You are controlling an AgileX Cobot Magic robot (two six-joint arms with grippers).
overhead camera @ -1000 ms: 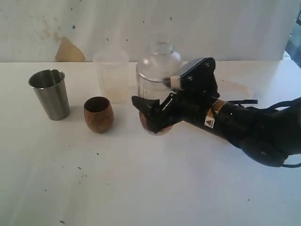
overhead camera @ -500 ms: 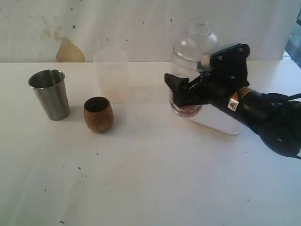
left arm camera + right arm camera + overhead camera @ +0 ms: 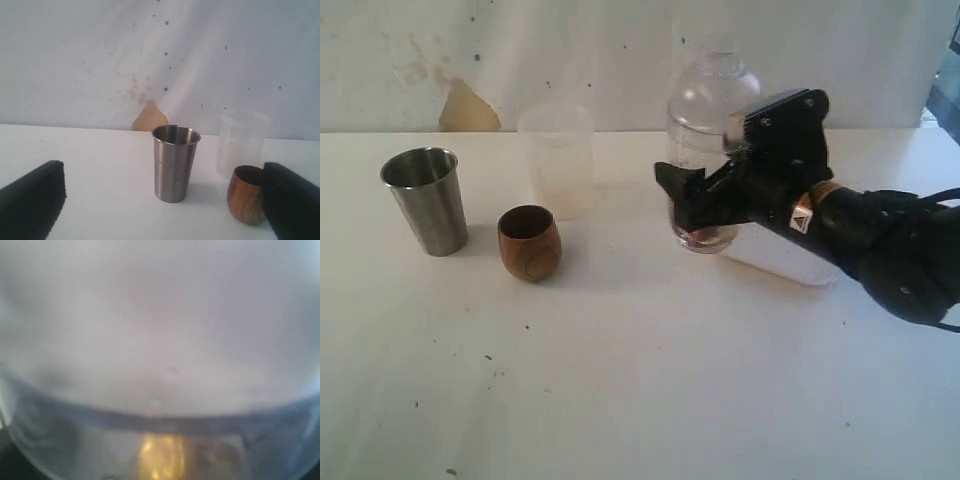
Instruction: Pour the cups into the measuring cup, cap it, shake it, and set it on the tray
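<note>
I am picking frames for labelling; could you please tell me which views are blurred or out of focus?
Exterior view: sharp, except the measuring cup in the right end effector smears near its top. Left wrist view: crisp on the steel tumbler and wooden cup. Right wrist view: wholly out of focus, clear plastic filling it.
</note>
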